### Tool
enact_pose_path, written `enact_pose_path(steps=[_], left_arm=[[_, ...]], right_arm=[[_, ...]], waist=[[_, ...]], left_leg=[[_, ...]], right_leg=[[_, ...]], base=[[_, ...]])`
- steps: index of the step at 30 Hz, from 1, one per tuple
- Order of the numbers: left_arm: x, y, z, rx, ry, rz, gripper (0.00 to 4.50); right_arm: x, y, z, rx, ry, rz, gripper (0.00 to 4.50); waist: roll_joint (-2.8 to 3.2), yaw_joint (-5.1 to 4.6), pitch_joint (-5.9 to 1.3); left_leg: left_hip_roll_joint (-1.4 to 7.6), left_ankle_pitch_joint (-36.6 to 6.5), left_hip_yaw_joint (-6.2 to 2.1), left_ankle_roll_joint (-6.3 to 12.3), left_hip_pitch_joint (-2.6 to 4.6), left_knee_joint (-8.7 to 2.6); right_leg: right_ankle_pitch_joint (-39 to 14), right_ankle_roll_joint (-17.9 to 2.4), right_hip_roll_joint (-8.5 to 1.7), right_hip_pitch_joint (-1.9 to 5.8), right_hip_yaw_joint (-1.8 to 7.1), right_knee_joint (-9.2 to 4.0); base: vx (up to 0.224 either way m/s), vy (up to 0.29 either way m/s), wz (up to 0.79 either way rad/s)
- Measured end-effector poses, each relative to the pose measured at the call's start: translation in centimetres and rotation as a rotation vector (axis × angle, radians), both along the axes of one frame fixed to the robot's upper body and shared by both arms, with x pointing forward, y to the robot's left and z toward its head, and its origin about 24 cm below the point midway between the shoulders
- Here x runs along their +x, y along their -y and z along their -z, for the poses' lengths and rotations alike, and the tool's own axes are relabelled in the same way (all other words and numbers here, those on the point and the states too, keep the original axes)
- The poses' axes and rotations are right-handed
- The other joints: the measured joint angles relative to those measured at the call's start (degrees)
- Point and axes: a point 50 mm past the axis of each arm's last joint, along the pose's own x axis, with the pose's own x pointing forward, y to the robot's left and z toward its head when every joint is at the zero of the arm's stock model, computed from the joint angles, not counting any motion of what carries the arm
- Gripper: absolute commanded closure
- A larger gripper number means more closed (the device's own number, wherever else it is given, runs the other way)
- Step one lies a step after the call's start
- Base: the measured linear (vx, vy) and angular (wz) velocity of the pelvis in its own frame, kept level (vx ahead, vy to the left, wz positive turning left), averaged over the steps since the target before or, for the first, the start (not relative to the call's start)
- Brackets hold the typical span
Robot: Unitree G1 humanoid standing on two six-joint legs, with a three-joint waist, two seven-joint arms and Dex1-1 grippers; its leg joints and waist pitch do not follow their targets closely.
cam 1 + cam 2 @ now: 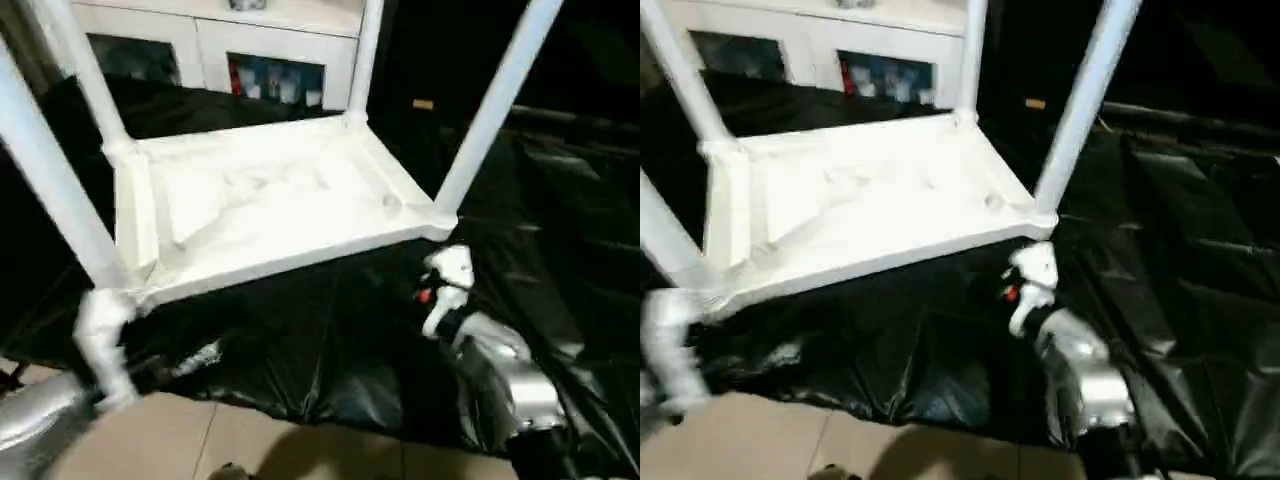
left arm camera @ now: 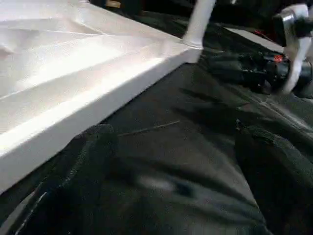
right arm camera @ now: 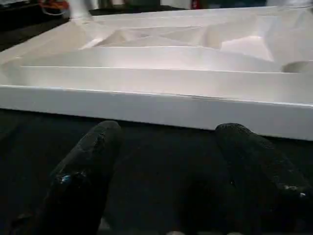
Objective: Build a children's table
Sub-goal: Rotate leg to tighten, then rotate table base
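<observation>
Table upside down on the black sheet, all four legs in, both grippers open and holding nothing.

The table [image 1: 262,205] lies top-down on the sheet [image 1: 330,340], its ribbed underside facing up and its tapered round legs [image 1: 495,105] standing in the rounded corner sockets. It is smooth white plastic and looks light, so I'd guess a nudge on the rim could slide it over that slick, wrinkled sheet, or knock a leg loose if one is only half-seated. The left gripper [image 2: 171,161] and right gripper [image 3: 166,161] hang just off the near edge, fingers spread, apart from the rim.
</observation>
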Motion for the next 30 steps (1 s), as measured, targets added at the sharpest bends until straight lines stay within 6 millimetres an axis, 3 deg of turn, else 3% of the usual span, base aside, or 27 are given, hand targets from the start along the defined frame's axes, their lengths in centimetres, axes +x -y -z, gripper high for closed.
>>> enact_pose_path(steps=[2, 8, 13, 18, 23, 30], left_arm=[[-0.9, -2.0, -1.1, 0.031, -0.008, -0.039, 0.09], [-2.5, -5.1, -3.2, 0.128, -0.038, -0.08, 0.09], [-2.9, -6.8, -4.1, 0.172, -0.056, -0.111, 0.09], [0.2, -6.4, -5.8, 0.142, 0.11, -0.146, 0.09], [2.9, -4.8, -5.0, 0.049, 0.159, -0.122, 0.09], [7.0, -2.5, -3.6, 0.004, 0.162, -0.084, 0.09]], right_arm=[[-0.1, -0.3, 0.1, 0.001, -0.008, -0.013, 0.96], [-0.1, -0.9, 0.2, 0.012, -0.016, -0.026, 0.96], [0.0, -1.1, 0.7, -0.009, -0.032, -0.026, 0.96], [0.6, -0.7, 1.6, -0.075, -0.073, 0.065, 0.96], [1.0, 0.9, 3.1, -0.136, -0.138, 0.22, 0.96], [2.5, 1.0, 2.7, -0.171, -0.129, 0.284, 0.96]], waist=[[-0.56, -0.03, -0.05], [-1.32, 0.23, -0.17], [-1.42, 0.76, -0.16], [-1.11, 1.76, -0.05], [-0.86, 1.9, 0.01], [0.03, 1.07, -0.18]], left_leg=[[-0.01, 0.0, -0.03, 0.0, 0.03, 0.0], [-0.05, 0.0, -0.07, 0.0, 0.16, -0.04], [-0.07, 0.0, -0.09, 0.0, 0.3, -0.03], [-0.1, 0.0, -0.16, -0.02, 0.42, 0.01], [-0.11, 0.0, -0.19, -0.06, 0.45, 0.03], [-0.11, 0.1, -0.23, -0.11, 0.44, 0.1]], right_leg=[[0.0, 0.0, 0.01, 0.02, 0.0, -0.01], [0.0, 0.0, 0.01, 0.17, 0.04, -0.09], [0.0, 0.0, 0.01, 0.32, 0.06, -0.13], [0.0, 0.0, 0.02, 0.51, 0.07, -0.06], [0.2, -0.2, 0.02, 0.53, 0.07, 0.1], [0.3, -0.4, 0.05, 0.49, 0.07, 0.24]], base=[[0.0, 0.0, 0.0], [0.0, 0.0, 0.0], [0.0, 0.0, 0.0], [0.0, 0.0, 0.0], [0.0, 0.0, 0.0], [0.0, 0.0, 0.0]])
